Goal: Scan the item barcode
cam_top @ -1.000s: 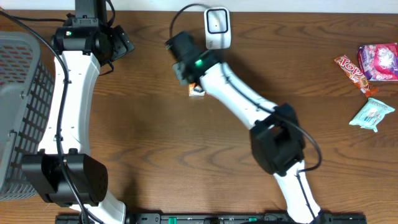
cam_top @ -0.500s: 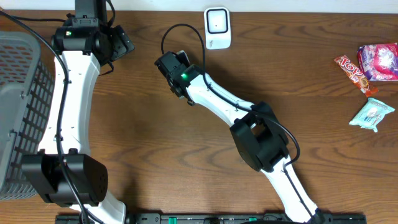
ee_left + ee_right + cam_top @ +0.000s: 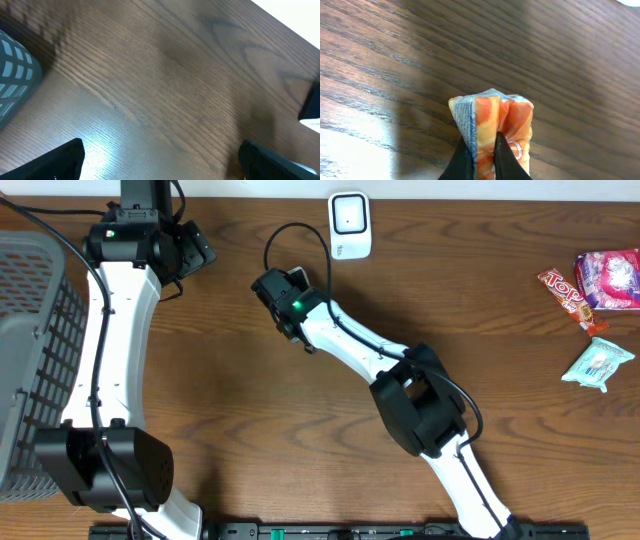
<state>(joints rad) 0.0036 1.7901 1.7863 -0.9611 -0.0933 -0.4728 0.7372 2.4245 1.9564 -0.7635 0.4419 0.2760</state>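
Observation:
In the right wrist view, my right gripper (image 3: 482, 141) is shut on an orange and white snack packet (image 3: 512, 117), pinching a fold near its left edge just above the wooden table. From overhead, only an orange sliver of the packet (image 3: 308, 347) shows beneath the right arm. The white barcode scanner (image 3: 349, 225) stands at the back edge, up and to the right of the right wrist. My left gripper (image 3: 162, 167) is open with its black fingers (image 3: 55, 162) wide apart over bare wood. It sits at the back left of the table (image 3: 195, 250).
A grey mesh basket (image 3: 30, 330) fills the left edge and shows in the left wrist view (image 3: 12, 70). Three more snack packets lie at the far right: pink (image 3: 607, 278), red (image 3: 565, 292) and pale green (image 3: 598, 364).
My right arm swung left, away from the scanner, and its jaws closed on the orange packet. The left arm has not moved.

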